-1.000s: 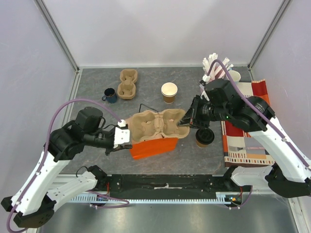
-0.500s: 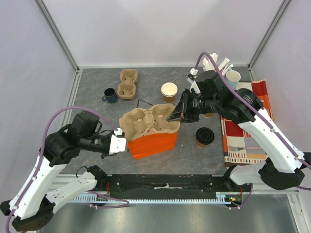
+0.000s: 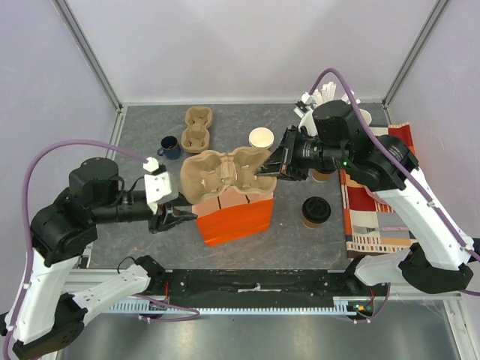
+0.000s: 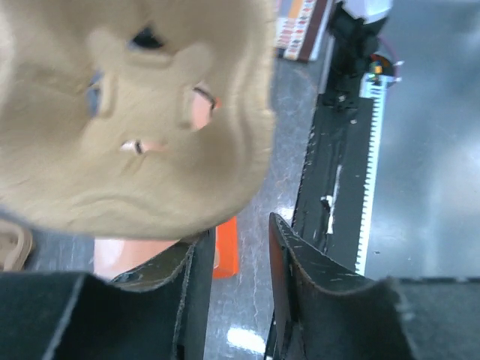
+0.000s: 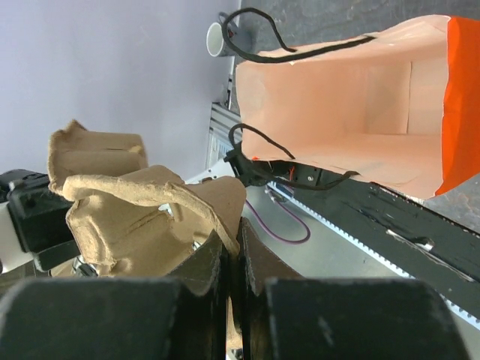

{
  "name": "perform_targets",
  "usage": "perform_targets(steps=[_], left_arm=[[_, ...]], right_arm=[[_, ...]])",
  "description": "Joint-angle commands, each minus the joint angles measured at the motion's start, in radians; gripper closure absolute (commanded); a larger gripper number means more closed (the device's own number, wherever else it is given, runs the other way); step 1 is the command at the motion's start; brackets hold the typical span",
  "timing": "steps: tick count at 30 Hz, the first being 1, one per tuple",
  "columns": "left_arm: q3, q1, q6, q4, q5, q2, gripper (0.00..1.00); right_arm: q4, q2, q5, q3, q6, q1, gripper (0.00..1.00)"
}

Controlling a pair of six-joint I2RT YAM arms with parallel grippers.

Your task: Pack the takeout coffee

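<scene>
A kraft cup with a black lid (image 3: 316,211) stands right of the orange paper bag (image 3: 234,220). A lidless kraft cup (image 3: 261,139), cream inside, stands behind the bag. My right gripper (image 3: 265,172) is shut on the right edge of a brown pulp cup carrier (image 3: 223,174), holding it in the air over the bag. In the right wrist view the jaws (image 5: 234,225) pinch the carrier's rim (image 5: 142,217), with the bag's open mouth (image 5: 352,112) beyond. My left gripper (image 3: 177,218) hangs open just left of the bag, holding nothing. In the left wrist view its fingers (image 4: 199,289) sit under the carrier's underside (image 4: 135,112).
A dark blue mug (image 3: 169,147) and a second, smaller carrier (image 3: 197,129) sit at the back left. A striped cloth (image 3: 375,221) lies along the right side. White sticks (image 3: 324,96) stand in a holder behind my right arm. Metal rails run along the near edge.
My left gripper has opened and risen, staying beside the bag. My right gripper has lifted the carrier and carried it leftward, over the bag.
</scene>
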Motion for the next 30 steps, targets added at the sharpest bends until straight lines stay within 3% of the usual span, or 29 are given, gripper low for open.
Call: perform_targets(steps=[1,3,5,9,12,19,22,25,30], left_arm=[[0.019,0.007,-0.176,0.033,-0.220,0.082,0.57],[0.042,0.027,-0.182,0.022,-0.254,0.145,0.54],[0.071,0.062,-0.200,0.048,-0.196,0.170,0.52],[0.096,0.286,-0.216,0.067,-0.013,0.210,0.51],[0.109,0.406,-0.136,0.017,0.062,0.274,0.51],[0.131,0.411,0.203,-0.152,0.177,0.349,0.52],[0.113,0.409,0.257,-0.182,0.156,0.388,0.51],[0.059,0.409,0.242,-0.096,0.067,0.385,0.50],[0.074,0.383,0.254,-0.120,0.082,0.421,0.50]], right_arm=[[0.011,-0.002,0.049,0.051,0.034,-0.018,1.00],[-0.006,0.001,0.072,0.066,0.036,-0.032,1.00],[-0.017,0.001,0.075,0.076,0.036,-0.056,1.00],[-0.031,0.002,0.074,0.086,0.029,-0.110,1.00],[-0.069,0.007,0.089,0.086,0.008,-0.135,1.00],[-0.098,-0.007,0.076,0.048,-0.044,-0.175,1.00],[-0.101,-0.025,0.074,0.025,-0.049,-0.182,1.00],[-0.101,-0.039,0.074,0.004,-0.049,-0.185,1.00],[-0.100,-0.050,0.066,-0.004,-0.049,-0.187,1.00]])
